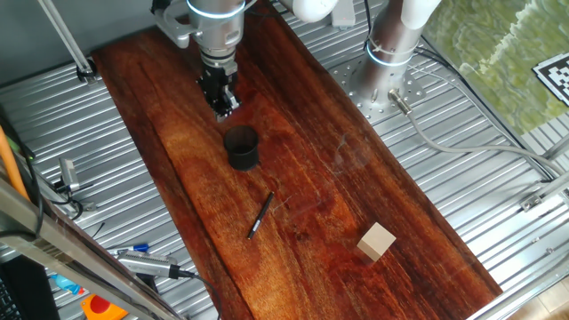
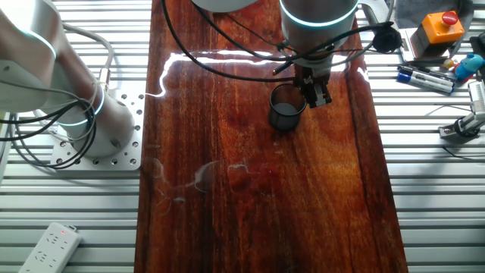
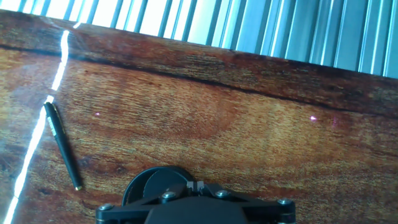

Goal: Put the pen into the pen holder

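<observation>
With the pincer (image 1: 225,107) empty, its opening indiscernible, beside the pen holder (image 1: 241,148), you should align across the pen (image 1: 260,215) mid-desk (image 1: 418,222) before descending.

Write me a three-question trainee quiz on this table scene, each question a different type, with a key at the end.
1. True or false: the pen already stands inside the pen holder.
2. Multiple choice: in the fixed view that shows the pen, where is the hand? A) over the tan block; B) just beyond the pen holder, on the side away from the pen; C) touching the pen.
3. Fill in: the pen lies flat on the ____ board.

Key:
1. False; it lies on the board, apart from the holder.
2. B
3. wooden
</observation>
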Robot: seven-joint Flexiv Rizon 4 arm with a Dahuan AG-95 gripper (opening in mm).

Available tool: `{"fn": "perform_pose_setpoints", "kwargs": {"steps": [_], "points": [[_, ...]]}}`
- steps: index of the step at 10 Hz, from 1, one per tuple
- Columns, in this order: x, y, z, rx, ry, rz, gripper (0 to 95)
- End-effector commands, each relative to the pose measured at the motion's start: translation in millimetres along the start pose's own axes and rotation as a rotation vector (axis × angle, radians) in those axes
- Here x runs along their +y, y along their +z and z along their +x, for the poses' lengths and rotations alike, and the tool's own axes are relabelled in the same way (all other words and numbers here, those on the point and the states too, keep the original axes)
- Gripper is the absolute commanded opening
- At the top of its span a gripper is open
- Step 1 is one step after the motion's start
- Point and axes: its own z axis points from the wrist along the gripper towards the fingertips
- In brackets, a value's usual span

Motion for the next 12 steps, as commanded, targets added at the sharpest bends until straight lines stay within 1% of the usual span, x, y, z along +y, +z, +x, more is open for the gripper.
{"fn": "perform_pose_setpoints", "kwargs": {"steps": [1,10,11,12], "points": [[0.2,0.0,-0.7,0.0,0.004,-0.001,0.0],[0.3,0.0,-0.7,0.005,-0.035,0.0,0.0],[0.4,0.0,-0.8,0.006,-0.034,0.004,0.0],[1.1,0.4,-1.1,0.014,-0.036,0.015,0.0]]}}
